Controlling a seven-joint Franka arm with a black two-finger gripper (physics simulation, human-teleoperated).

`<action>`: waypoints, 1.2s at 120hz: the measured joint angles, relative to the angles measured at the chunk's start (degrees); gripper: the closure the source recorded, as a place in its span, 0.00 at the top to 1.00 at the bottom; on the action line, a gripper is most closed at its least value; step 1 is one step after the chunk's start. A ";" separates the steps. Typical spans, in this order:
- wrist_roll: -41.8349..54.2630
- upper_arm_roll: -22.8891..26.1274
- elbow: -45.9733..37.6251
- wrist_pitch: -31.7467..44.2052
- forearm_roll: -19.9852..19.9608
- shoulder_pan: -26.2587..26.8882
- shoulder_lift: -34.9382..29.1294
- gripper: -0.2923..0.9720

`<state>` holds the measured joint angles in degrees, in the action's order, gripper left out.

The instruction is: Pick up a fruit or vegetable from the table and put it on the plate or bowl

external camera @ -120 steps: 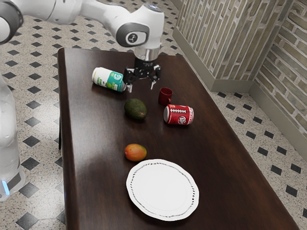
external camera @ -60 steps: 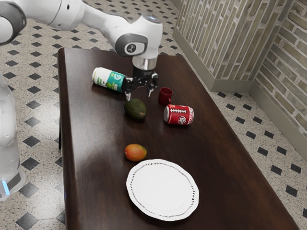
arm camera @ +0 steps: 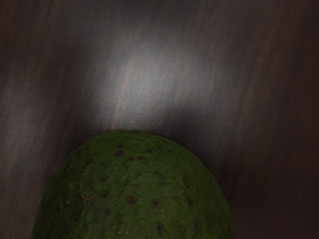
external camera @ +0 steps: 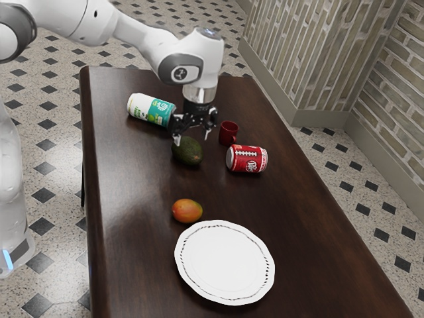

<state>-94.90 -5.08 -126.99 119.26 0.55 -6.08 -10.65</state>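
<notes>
The gripper [external camera: 192,134] hangs right over the avocado [external camera: 187,152], its fingers spread wide, one on each side of the fruit's upper end and neither pressing on it, so it holds nothing. The avocado lies on its side on the bare dark wood of the table [external camera: 318,218], in the far half, about midway between the two long edges. In the wrist view its pitted green skin [arm camera: 134,194] sits just under the hand, with the table top [arm camera: 149,74] beyond it.

A mango [external camera: 187,211] lies nearer the front, toward the long edge at the exterior view's left, just beside the rim of the plate [external camera: 224,262] but apart from it. The white plate rests flat toward the near end of the table with nothing on it.

A red can [external camera: 247,159] lies on its side near the avocado, toward the exterior view's right. A small red cup [external camera: 228,133] stands upright just behind the can. A white and green bottle [external camera: 151,109] lies tipped over near the far edge
</notes>
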 joint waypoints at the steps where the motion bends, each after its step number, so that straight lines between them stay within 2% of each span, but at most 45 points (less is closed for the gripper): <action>1: -0.02 0.01 -0.02 0.03 0.00 0.00 0.02 0.77; 79: -1.11 0.05 -1.16 2.79 -0.02 -0.06 3.70 0.77; 86: -1.16 0.00 -1.23 2.95 -0.02 -0.09 3.68 0.74; 102: -1.21 -0.01 -1.22 2.77 0.02 -0.08 3.30 0.62; 126: -1.11 0.53 -1.17 -0.14 0.02 -0.16 -1.74 0.56; 144: -1.03 5.19 -0.97 -3.92 0.04 -0.11 -8.77 0.56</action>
<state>-95.93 0.11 -127.95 115.35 0.59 -6.19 -19.42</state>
